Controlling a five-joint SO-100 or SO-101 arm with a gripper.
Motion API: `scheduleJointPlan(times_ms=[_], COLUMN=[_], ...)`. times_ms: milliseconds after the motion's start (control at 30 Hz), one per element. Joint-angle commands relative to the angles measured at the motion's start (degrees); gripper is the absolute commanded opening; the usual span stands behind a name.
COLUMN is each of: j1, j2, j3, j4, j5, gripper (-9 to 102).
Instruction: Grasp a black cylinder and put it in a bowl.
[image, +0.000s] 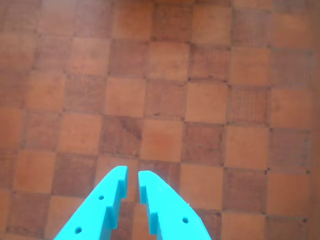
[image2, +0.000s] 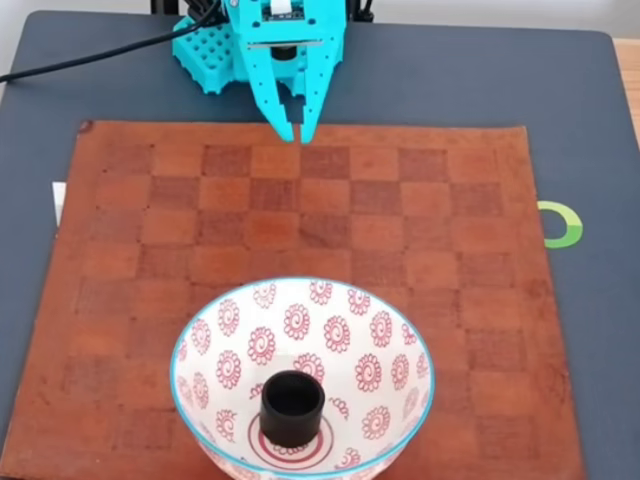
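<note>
The black cylinder (image2: 292, 406) stands upright inside the bowl (image2: 230, 330).

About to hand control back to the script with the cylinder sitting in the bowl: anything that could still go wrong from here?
Little looks at stake. The black cylinder stands hollow end up at the centre of the bowl, so a repeated grasp attempt could tip it or nudge the bowl. The bowl sits at the near edge of the checkered mat in the fixed view; a bump might slide it off. The gripper is far back, jaws nearly closed.

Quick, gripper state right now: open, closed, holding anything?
Gripper: nearly closed, only a narrow gap between the fingertips, holding nothing. The black cylinder sits in the bowl.
</note>
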Motion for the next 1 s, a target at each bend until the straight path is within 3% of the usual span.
scheduleJointPlan(times_ms=[0,967], j1=[0.53,-0.18], j2=[0.97,0.97], j3=[-0.35,-0.35], j4=[0.09,0.09], j5=[-0.35,-0.7], gripper=[0,0])
